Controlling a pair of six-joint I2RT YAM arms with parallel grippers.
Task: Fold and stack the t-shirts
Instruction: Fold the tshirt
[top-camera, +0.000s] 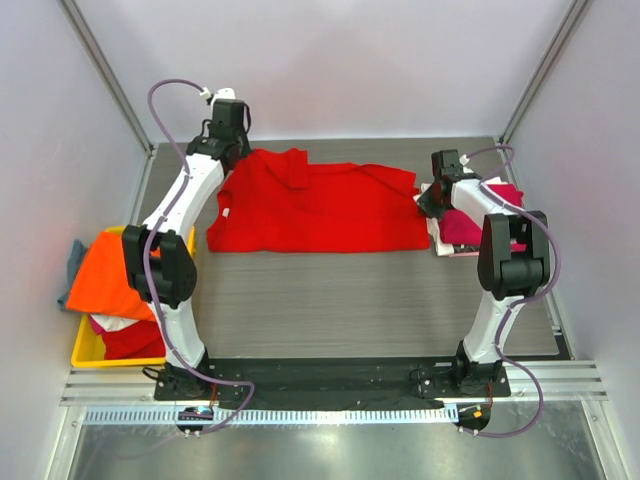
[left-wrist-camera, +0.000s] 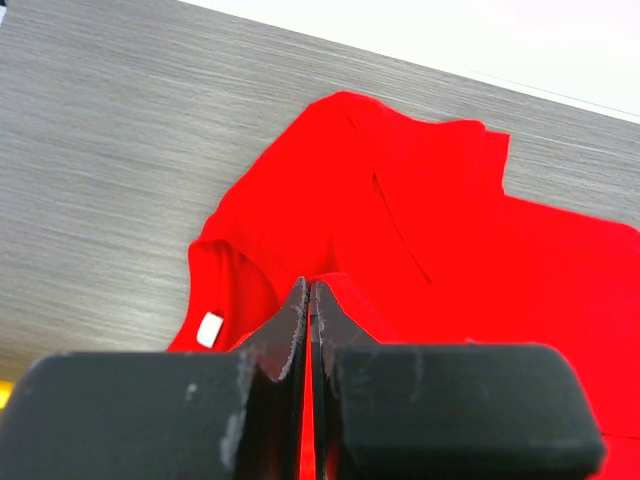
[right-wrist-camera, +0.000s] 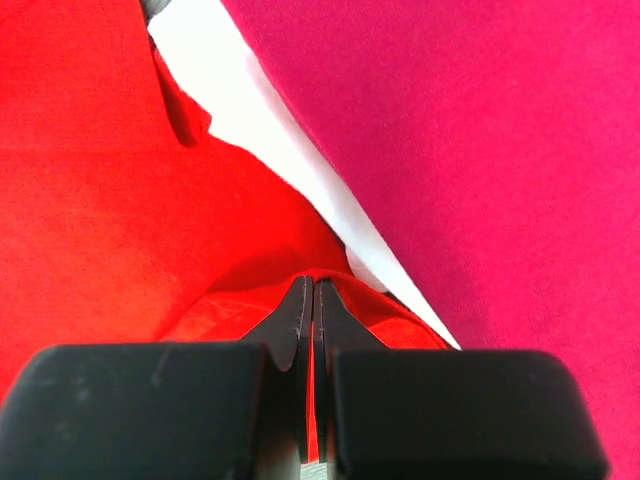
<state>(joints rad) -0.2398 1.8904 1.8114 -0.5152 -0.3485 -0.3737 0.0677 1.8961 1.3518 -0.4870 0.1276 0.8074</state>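
A bright red t-shirt (top-camera: 315, 212) lies spread across the back of the table, folded lengthwise. My left gripper (top-camera: 232, 150) is shut on its left end, near the collar and white label (left-wrist-camera: 210, 329); the cloth (left-wrist-camera: 430, 230) shows between the fingers. My right gripper (top-camera: 430, 200) is shut on the shirt's right end (right-wrist-camera: 120, 220), next to a stack of a magenta-pink shirt (top-camera: 468, 226) on a white one (right-wrist-camera: 270, 140). Orange (top-camera: 108, 280), white and red shirts sit in the crate at the left.
A yellow plastic crate (top-camera: 84, 350) stands at the left table edge. The grey table (top-camera: 350, 300) has white walls behind and at both sides. The folded stack lies by the right edge.
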